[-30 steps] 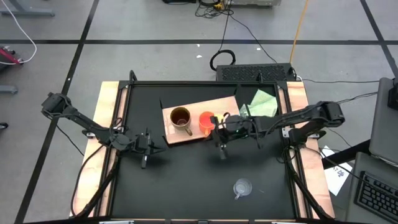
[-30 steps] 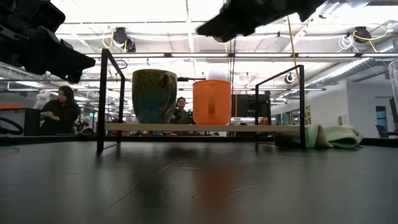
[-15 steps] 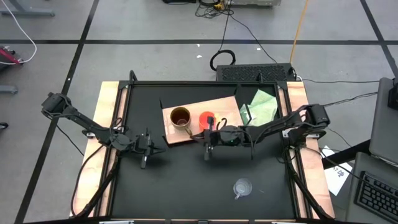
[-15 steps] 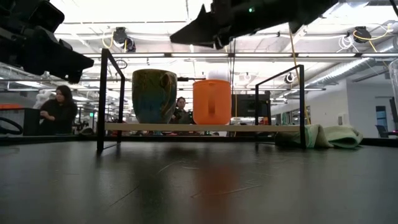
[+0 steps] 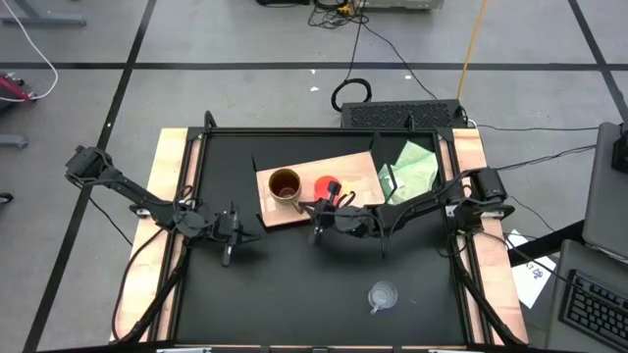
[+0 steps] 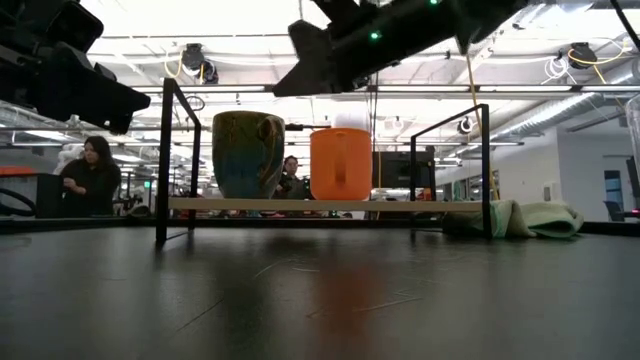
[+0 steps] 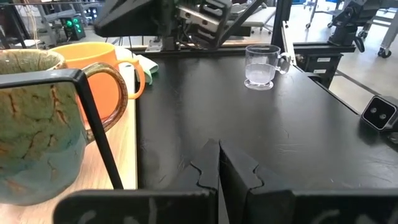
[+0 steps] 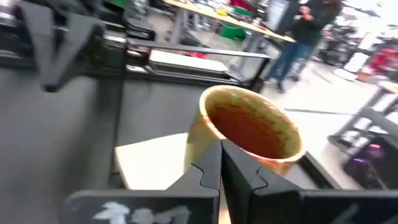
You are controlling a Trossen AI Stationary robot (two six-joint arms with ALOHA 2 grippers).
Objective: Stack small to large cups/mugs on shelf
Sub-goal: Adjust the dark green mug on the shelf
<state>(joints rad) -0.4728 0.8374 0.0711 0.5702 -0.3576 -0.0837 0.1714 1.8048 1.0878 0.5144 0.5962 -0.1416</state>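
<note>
The light-wood shelf [image 5: 339, 175] stands at the table's far middle, on black brackets in the low view [image 6: 400, 204]. The brown-gold mug [image 5: 285, 184] and the orange cup [image 5: 325, 185] stand upright on it side by side, also seen in the low view [image 6: 248, 152] [image 6: 340, 162]. The clear cup [image 5: 382, 294] stands on the table near the front edge. My right gripper [image 5: 312, 210] is shut and empty, above the shelf's near edge, pointing at the brown mug [image 8: 249, 127]. My left gripper [image 5: 228, 253] is shut and empty, left of the shelf.
A light green cloth [image 5: 412, 165] lies at the shelf's right end. A black keyboard-like unit [image 5: 402, 115] sits past the far edge. The shelf's black bracket posts [image 6: 162, 160] rise at its ends. People stand in the room behind [image 6: 92, 178].
My right gripper has gone toward the table's left, from in front of the orange cup to in front of the brown mug, and has dipped a little toward the mug's rim. It has stayed shut. The cups have not moved.
</note>
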